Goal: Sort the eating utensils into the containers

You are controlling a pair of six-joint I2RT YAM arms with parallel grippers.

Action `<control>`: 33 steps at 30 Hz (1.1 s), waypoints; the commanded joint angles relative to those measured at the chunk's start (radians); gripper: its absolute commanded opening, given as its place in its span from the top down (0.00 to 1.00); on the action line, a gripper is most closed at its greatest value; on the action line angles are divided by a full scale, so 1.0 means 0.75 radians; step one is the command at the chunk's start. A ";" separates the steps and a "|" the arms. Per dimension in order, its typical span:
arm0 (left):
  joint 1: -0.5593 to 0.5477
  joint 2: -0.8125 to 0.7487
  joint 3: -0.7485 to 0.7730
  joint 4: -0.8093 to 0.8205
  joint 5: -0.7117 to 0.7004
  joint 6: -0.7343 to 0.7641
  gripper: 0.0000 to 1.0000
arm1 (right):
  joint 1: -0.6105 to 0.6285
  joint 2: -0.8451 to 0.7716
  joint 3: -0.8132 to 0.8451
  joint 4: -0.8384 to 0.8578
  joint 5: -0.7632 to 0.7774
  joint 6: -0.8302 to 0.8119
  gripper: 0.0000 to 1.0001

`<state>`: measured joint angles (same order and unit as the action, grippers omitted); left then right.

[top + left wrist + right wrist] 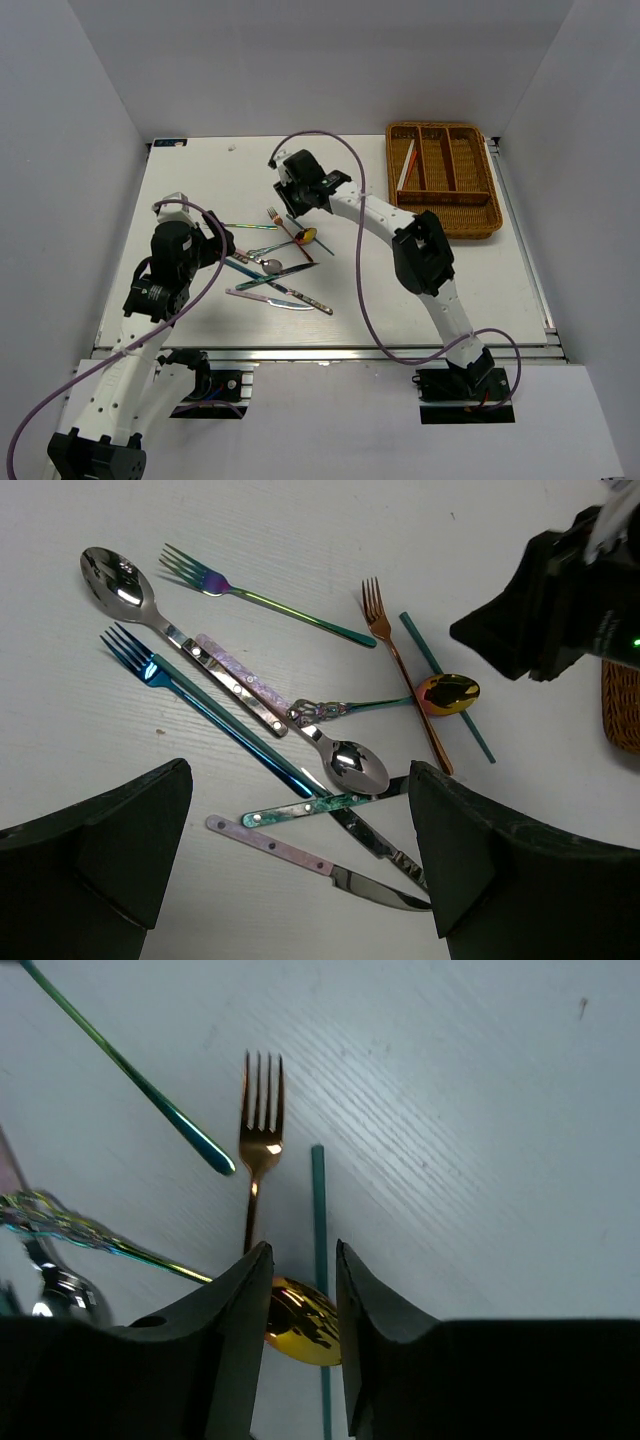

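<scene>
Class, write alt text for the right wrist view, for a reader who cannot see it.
The right gripper hovers, jaws slightly apart, over a gold spoon on a white table. A copper fork and teal chopstick lie side by side.

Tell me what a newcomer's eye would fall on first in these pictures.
First, the tangle of shiny iridescent, silver and copper metal cutlery in the middle of the white table. Then the brown woven wicker tray at the far right corner, and the right end effector poised, jaws slightly apart, over a gold spoon.
</scene>
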<state>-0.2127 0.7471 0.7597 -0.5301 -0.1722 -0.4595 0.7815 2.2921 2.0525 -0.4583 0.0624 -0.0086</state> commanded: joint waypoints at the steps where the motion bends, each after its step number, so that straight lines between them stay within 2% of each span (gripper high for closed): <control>1: -0.007 -0.016 -0.013 0.030 0.019 0.013 0.02 | -0.052 0.028 0.043 -0.076 -0.046 -0.138 0.62; 7: -0.007 -0.018 -0.013 0.028 0.023 0.013 0.02 | -0.013 0.104 0.082 -0.103 -0.016 -0.181 0.56; 14: -0.005 -0.029 -0.013 0.030 0.023 0.013 0.02 | -0.009 0.155 0.090 -0.093 -0.071 -0.162 0.58; 21: -0.007 -0.037 -0.015 0.028 0.023 0.013 0.02 | 0.001 0.204 0.092 -0.086 -0.036 -0.164 0.62; 27: -0.007 -0.043 -0.015 0.030 0.023 0.013 0.02 | -0.003 0.261 0.098 -0.080 0.040 -0.175 0.72; 28: -0.007 -0.043 -0.015 0.030 0.021 0.013 0.02 | -0.005 0.261 0.094 -0.076 0.042 -0.171 0.82; 31: -0.007 -0.041 -0.015 0.030 0.023 0.013 0.02 | -0.017 0.223 0.059 -0.025 0.097 -0.144 0.99; 33: -0.009 -0.041 -0.017 0.030 0.021 0.013 0.02 | -0.038 0.190 0.043 0.012 0.142 -0.089 1.00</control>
<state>-0.2127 0.7292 0.7597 -0.5228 -0.1673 -0.4591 0.7776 2.4580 2.0979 -0.4885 0.0990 -0.1085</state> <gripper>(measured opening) 0.979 0.016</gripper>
